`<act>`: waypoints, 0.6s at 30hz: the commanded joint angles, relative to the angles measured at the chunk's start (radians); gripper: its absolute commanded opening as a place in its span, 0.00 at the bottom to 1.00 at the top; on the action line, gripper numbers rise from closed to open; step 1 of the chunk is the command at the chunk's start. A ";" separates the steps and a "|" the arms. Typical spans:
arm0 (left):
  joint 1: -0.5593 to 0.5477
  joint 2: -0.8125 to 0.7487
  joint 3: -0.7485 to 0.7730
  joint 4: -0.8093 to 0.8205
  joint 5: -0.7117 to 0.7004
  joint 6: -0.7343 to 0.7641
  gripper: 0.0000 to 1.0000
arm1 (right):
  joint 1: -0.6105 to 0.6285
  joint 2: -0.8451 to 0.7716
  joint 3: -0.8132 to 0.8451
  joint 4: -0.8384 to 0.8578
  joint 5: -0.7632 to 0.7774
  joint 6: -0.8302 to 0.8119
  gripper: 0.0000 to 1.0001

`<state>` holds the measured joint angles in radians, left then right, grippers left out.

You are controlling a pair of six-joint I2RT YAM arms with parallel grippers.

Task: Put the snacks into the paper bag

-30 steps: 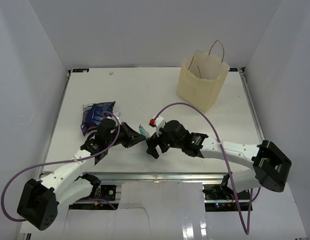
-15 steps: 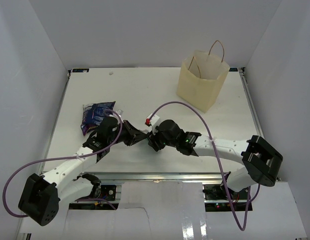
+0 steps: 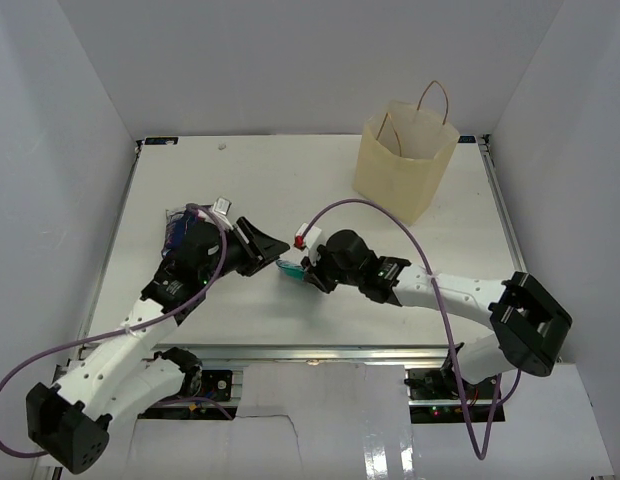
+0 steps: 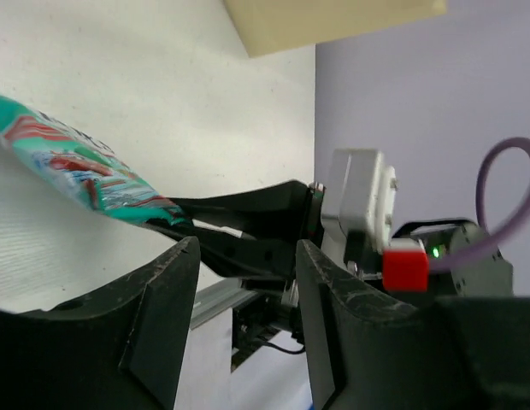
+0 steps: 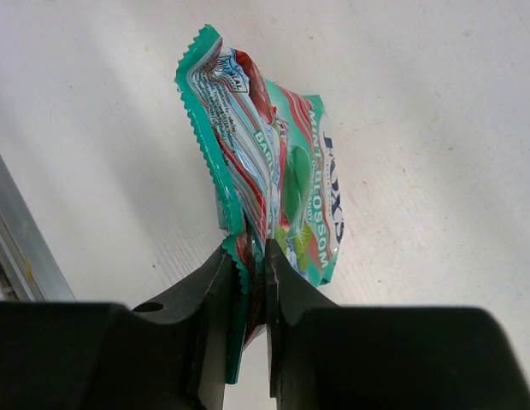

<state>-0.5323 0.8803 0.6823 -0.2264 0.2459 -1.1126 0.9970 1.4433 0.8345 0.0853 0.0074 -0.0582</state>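
A teal candy packet (image 5: 278, 166) hangs pinched by its crimped edge in my right gripper (image 5: 248, 269), which is shut on it. From above, the packet (image 3: 289, 268) sits at the tip of the right gripper (image 3: 303, 272), mid-table near the front. My left gripper (image 3: 268, 244) stands open just to its left, apart from the packet. In the left wrist view its fingers (image 4: 167, 307) hold nothing and the teal packet (image 4: 73, 166) lies beyond them. The tan paper bag (image 3: 404, 160) stands upright at the back right. A dark blue packet (image 3: 172, 234) lies partly hidden under the left arm.
The right arm's purple cable (image 3: 365, 208) arcs over the table between the gripper and the bag. White walls close in on both sides. A metal rail (image 3: 320, 352) runs along the table's near edge.
The right gripper has shut on the teal packet. The left gripper has let go of it, opened, and risen.
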 commanded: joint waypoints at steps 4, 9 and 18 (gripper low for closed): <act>-0.003 -0.203 0.100 -0.266 -0.227 0.184 0.60 | -0.156 -0.089 0.142 -0.094 -0.370 -0.158 0.08; -0.003 -0.398 0.014 -0.365 -0.339 0.160 0.66 | -0.265 -0.081 0.326 -0.333 -0.705 -0.368 0.08; -0.001 -0.658 -0.139 -0.487 -0.448 0.028 0.78 | -0.432 -0.069 0.791 -0.535 -0.770 -0.430 0.08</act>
<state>-0.5323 0.2520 0.5552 -0.6476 -0.1341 -1.0454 0.6212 1.4033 1.4677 -0.4240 -0.6891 -0.4458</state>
